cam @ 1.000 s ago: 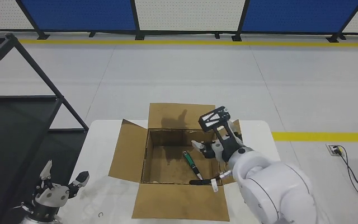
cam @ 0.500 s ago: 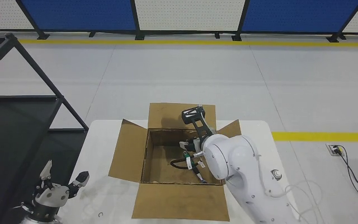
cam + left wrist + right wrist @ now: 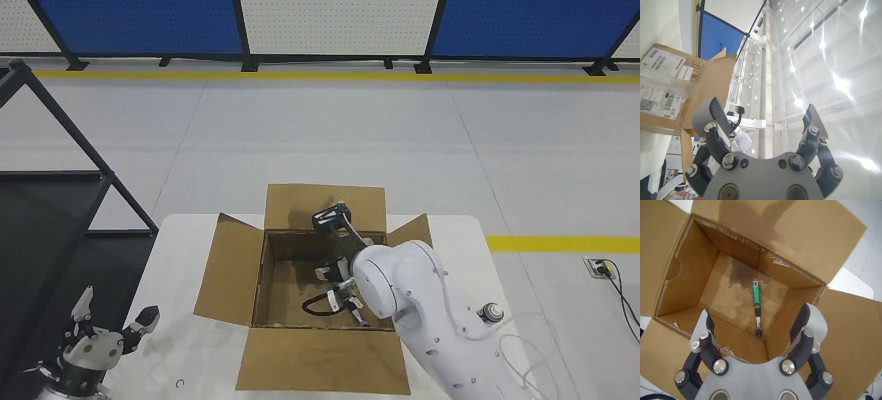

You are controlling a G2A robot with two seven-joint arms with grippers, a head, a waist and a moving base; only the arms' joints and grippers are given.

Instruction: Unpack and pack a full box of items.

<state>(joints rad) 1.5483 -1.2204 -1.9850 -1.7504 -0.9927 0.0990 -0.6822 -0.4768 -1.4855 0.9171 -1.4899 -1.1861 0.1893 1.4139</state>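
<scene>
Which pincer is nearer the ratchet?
Right. The right pincer hangs above the ratchet, over the open box; the left pincer sits outside the box, by the table's edge.

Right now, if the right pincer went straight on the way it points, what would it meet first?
Likely the green-handled ratchet wrench on the cardboard box floor; the open right pincer aims down at it, though depth is unclear.

Glossy white right arm [image 3: 402, 285]; grey-plated right pincer [image 3: 756, 311], black linkages [image 3: 707, 349], silver screws [image 3: 719, 366].
</scene>
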